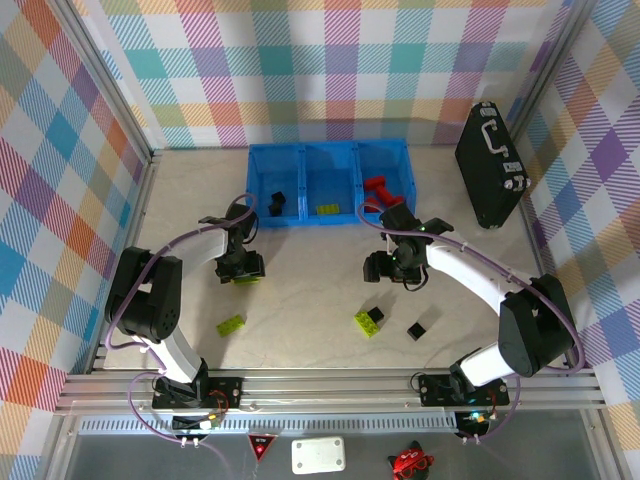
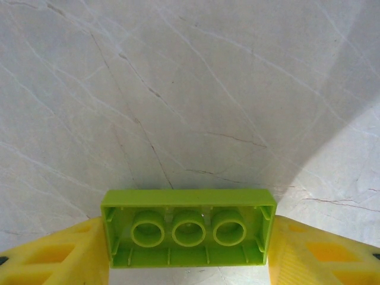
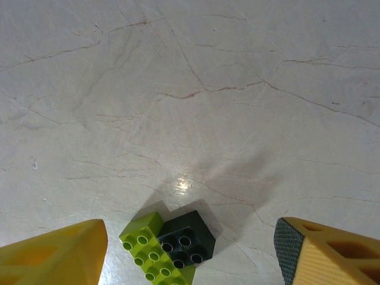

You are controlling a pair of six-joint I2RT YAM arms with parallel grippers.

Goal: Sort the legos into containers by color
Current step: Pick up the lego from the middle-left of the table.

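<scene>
lime brick (image 2: 189, 205) sits crosswise between the yellow fingers (image 2: 53, 258) of the left gripper (image 2: 189, 252), hollow underside toward the wrist camera. both fingers meet its short ends, so the pincer is narrowed onto the brick. whether the brick is clear of the bench (image 1: 300, 300) cannot be told. in the top view this gripper is left of centre, a little short of the blue bin (image 1: 330, 148) at the far edge.

right gripper (image 3: 190, 234): fingers spread wide, nothing held. a lime-and-black pair (image 3: 169, 252), a black brick lying on or against a lime one, lies on the bench between its fingers in the wrist view, toward the near edge and slightly left of centre.

sorted, by compartment:
- left: two black bricks (image 1: 277, 200).
- middle: one lime piece (image 1: 327, 210).
- right: red bricks (image 1: 378, 190), count unclear.

left to sort:
- the gripped lime brick, due in the middle compartment.
- a second lime brick (image 1: 231, 324) toward the near-left corner.
- the lime-and-black pair, which probably needs splitting before each part goes to its own compartment.
- a lone black cube (image 1: 415, 330) near the pair, on its right.

judgement: roughly half done. red appears finished; lime and black are outstanding.
</scene>
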